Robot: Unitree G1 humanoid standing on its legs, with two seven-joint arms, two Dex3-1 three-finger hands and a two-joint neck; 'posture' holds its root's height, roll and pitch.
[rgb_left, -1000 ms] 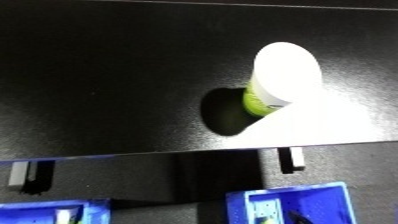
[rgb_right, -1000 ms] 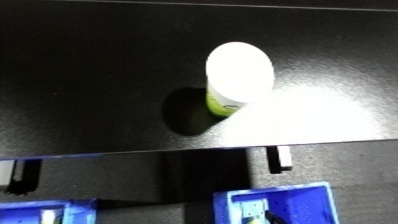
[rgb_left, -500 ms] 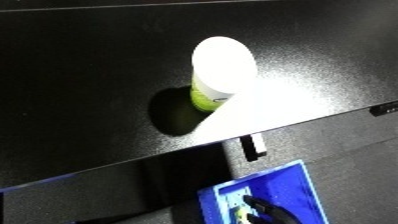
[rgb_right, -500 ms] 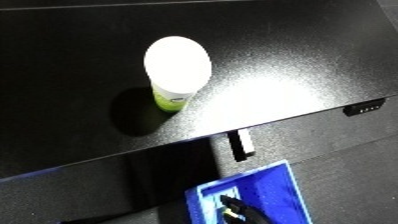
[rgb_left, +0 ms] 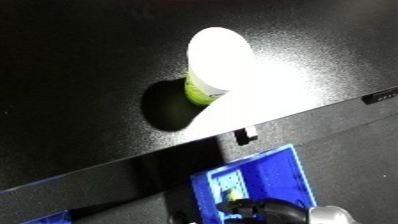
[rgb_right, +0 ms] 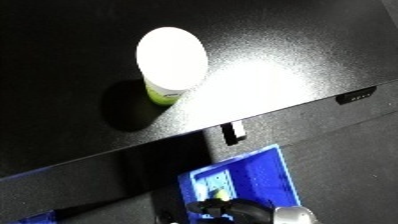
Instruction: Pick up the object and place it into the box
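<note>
A container [rgb_left: 216, 65] with a bright white lid and a lime-green body stands upright on the black table [rgb_left: 80, 60], a short way back from its front edge. Below that edge is a blue bin [rgb_left: 277, 172], seen from above at the bottom of the view. My right hand [rgb_left: 264, 211], black with a silver wrist, comes in at the lower edge over the bin's near side, far below the container and not touching it. My left hand shows in neither view.
A small white bracket [rgb_left: 246, 134] hangs under the table's front edge above the bin. A dark fitting [rgb_left: 382, 96] sits on the edge at the right. A corner of a second blue bin [rgb_left: 35, 219] shows at the bottom left.
The whole picture has tilted and shifted, so the camera moved. The container stays in its place on the table. My right hand has come into view over the blue bin.
</note>
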